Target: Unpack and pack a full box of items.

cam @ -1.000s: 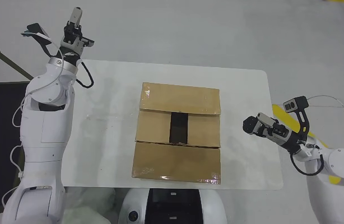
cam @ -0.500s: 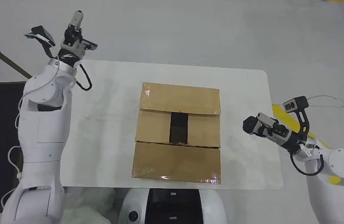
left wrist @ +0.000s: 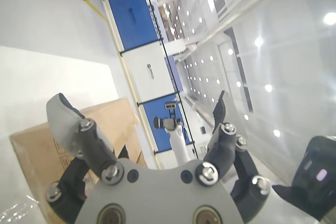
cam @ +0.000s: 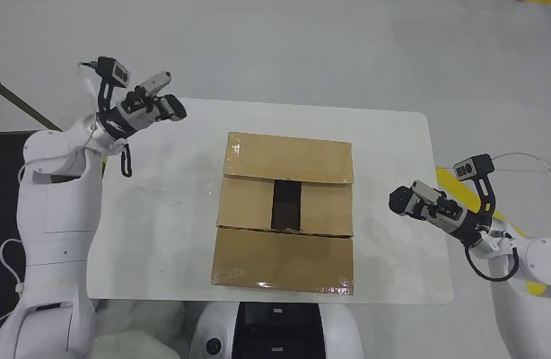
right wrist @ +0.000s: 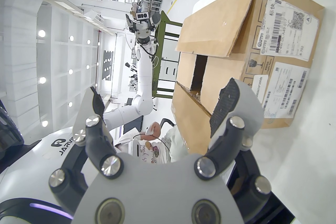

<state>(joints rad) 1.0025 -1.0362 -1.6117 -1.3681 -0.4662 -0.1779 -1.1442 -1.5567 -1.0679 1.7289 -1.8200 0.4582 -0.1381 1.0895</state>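
- Brown cardboard box sits at the middle of the white worktop before you, its top flaps folded nearly shut, with a dark slot left open between them.
- White shipping labels cover the side of the box that faces your right arm.
- Your left gripper hangs above the worktop's far left corner, well apart from the box, fingers spread wide and holding nothing.
- Your right gripper hovers over the worktop's right edge, near the box, fingers wide apart and empty.
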